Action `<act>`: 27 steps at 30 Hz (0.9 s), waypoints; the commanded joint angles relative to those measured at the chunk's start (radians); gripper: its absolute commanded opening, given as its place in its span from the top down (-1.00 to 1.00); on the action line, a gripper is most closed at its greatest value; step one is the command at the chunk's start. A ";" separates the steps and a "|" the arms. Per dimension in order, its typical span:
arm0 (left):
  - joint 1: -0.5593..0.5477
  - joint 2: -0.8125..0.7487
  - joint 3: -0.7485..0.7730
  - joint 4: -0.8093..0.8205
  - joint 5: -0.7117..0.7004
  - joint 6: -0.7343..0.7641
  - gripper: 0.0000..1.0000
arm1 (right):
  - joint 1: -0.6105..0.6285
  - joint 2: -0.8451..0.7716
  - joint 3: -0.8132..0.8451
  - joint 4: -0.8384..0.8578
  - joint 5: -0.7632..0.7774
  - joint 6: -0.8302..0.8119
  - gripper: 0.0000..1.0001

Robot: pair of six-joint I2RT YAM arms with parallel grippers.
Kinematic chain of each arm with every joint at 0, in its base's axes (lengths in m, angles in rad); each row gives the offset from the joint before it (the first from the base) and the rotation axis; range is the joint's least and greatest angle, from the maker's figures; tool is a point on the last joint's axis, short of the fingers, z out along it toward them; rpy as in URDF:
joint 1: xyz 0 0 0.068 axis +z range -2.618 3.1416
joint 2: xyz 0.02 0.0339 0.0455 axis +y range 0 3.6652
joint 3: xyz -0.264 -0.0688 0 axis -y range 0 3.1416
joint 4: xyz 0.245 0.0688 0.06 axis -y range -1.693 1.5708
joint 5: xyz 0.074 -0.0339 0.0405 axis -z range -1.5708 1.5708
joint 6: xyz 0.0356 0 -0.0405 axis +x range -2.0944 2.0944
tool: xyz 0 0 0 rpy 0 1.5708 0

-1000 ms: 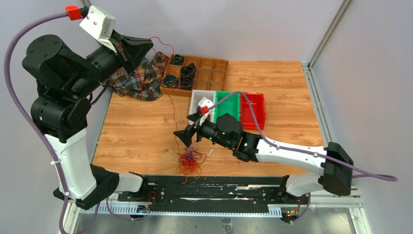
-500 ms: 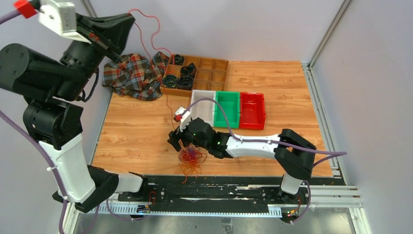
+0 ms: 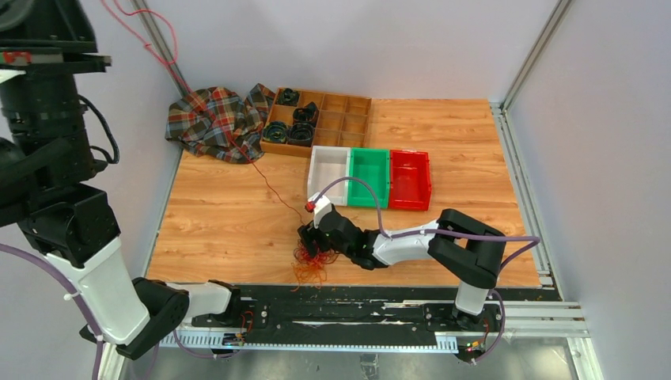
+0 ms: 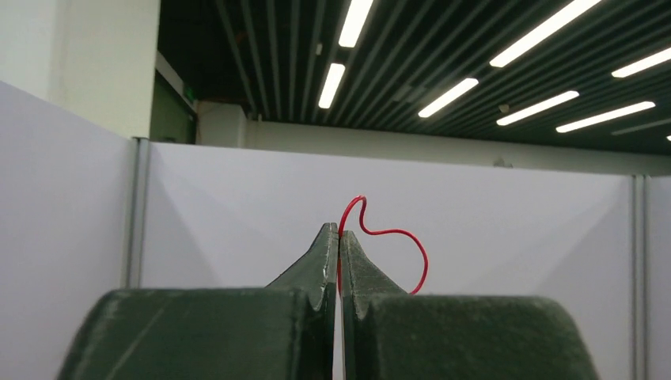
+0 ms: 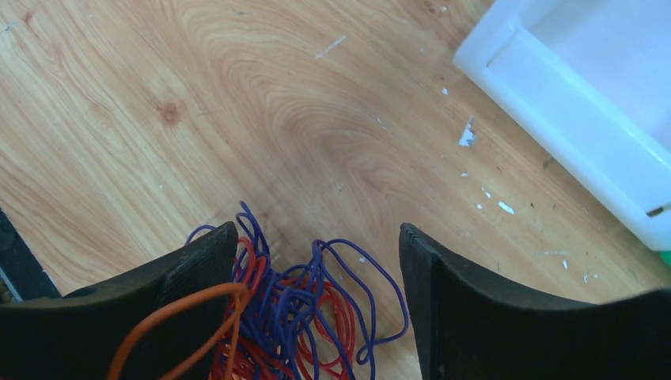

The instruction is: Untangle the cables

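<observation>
Holding one red cable (image 4: 385,233) pinched between fully closed fingers, the left end effector (image 4: 339,237) sits high over the far-left corner, outside the overhead view. We trace this cable down across the plaid cloth (image 3: 207,119) and along the worktop (image 3: 229,214), nearly straight, to the tangle of cables (image 3: 312,260) at the near edge, about centre. The right end effector (image 5: 316,233) stands wide, straddling the tangle and gripping nothing.

We judge three hazards:
- If the right fingers close on the red cable along with the others, further pull would cinch the knot instead of freeing the strand.
- If the tangle is left unpinned, the whole heap may drag toward the far left.
- The cable may snag on the cloth folds.

We see the tangle as thin, limp strands in red, orange and purple-blue, looped loosely over one another in a small flat heap.
</observation>
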 commanded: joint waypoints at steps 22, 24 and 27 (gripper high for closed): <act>-0.007 -0.006 -0.040 0.570 -0.146 0.190 0.99 | -0.015 -0.106 -0.249 0.080 0.146 0.148 -0.64; -0.008 -0.049 -0.134 0.515 -0.093 0.166 0.99 | -0.021 -0.145 -0.258 0.077 0.144 0.145 -0.66; -0.008 -0.122 -0.293 0.385 -0.029 0.128 0.99 | -0.032 -0.232 -0.263 0.062 0.130 0.123 -0.69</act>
